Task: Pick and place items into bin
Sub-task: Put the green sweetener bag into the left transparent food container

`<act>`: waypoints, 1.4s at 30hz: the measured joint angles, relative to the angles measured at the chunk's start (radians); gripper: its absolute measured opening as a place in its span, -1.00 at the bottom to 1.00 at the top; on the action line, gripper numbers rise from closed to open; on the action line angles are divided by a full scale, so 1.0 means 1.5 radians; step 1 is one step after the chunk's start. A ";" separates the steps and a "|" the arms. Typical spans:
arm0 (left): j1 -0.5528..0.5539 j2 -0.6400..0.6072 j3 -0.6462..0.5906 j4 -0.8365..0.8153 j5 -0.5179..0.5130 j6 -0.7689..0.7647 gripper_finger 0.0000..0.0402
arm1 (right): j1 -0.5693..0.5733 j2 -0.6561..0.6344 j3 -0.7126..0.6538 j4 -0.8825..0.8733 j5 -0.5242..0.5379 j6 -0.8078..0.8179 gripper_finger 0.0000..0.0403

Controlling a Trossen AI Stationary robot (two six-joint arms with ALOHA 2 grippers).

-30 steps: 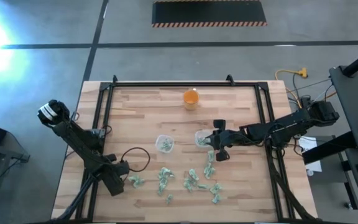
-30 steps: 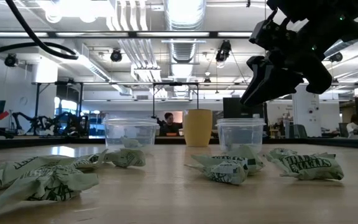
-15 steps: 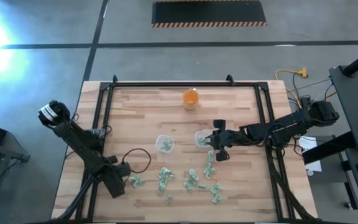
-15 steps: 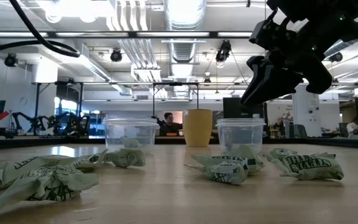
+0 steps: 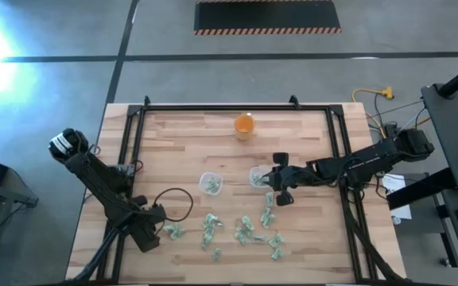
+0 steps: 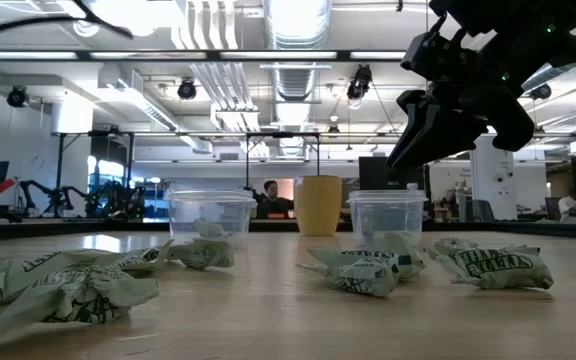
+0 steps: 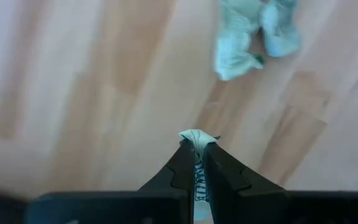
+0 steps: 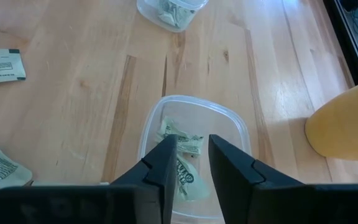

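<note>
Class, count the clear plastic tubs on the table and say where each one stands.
2. One tub stands near the table's middle, toward the left arm. The other tub stands beside it, under the right pincer. Both hold pale green pieces. None seems hidden.

In the left wrist view, the small pale green wrinkly packet (image 7: 197,142) is mostly hidden between the dark fingers of the left end effector (image 7: 196,163); only its crumpled tip and a strip between the fingers show, and its print is partly legible. The loose pale packet (image 7: 253,34) beyond it is blurred and cut by the picture's edge. In the right wrist view, the orange cup (image 8: 348,122) is cut off beside the clear plastic tub (image 8: 191,155), whose near rim is covered by the right end effector (image 8: 192,163). The second clear tub (image 8: 169,11) is cropped too.
</note>
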 joint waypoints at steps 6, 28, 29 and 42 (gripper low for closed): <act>0.019 -0.001 0.082 -0.093 -0.140 0.033 -0.97 | 0.000 0.000 0.000 0.000 0.001 -0.005 -0.58; 0.277 -0.001 0.089 0.233 -0.559 0.569 -0.97 | 0.000 -0.036 0.000 0.003 -0.008 -0.012 -0.61; 0.291 -0.001 0.079 0.272 -0.543 0.605 -0.97 | 0.000 -0.040 0.000 0.002 -0.013 -0.012 -0.62; 0.442 0.027 -0.001 0.447 -0.315 0.705 -0.97 | 0.004 -0.070 0.000 -0.014 -0.018 -0.010 -0.66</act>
